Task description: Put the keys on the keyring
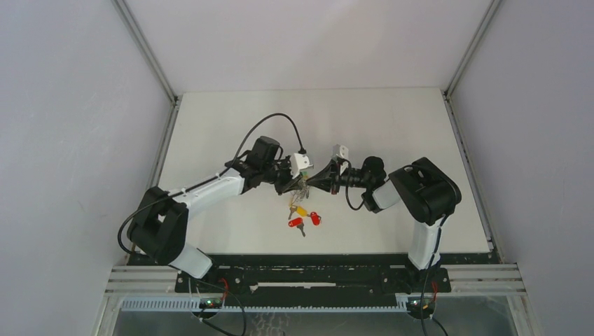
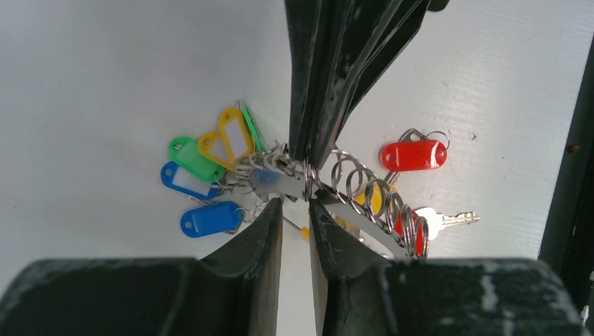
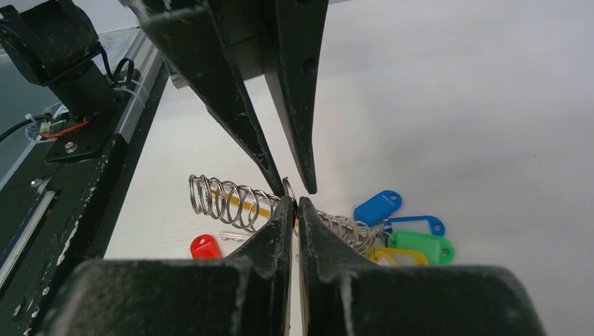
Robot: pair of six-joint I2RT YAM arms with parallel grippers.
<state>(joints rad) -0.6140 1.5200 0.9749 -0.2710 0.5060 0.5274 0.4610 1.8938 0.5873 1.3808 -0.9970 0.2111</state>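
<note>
The keyring [image 2: 364,190] is a stretched silver coil, lifted just above the white table [image 1: 392,126], with green, blue and yellow tags [image 2: 203,157] bunched at one end. My right gripper [image 3: 295,203] is shut on the coil's middle and enters the left wrist view from above [image 2: 308,164]. My left gripper [image 2: 295,201] faces it tip to tip, jaws a narrow gap apart with a small wire loop at their tips. Loose keys lie below. One has a red tag [image 2: 413,155] and another is partly behind the coil [image 2: 448,220]. From above, red tags [image 1: 295,223] [image 1: 315,218] show.
A black rail [image 1: 315,262] runs along the table's near edge, close to the loose keys. It also shows as a dark strip [image 2: 567,175] in the left wrist view. Grey walls close in the table on three sides.
</note>
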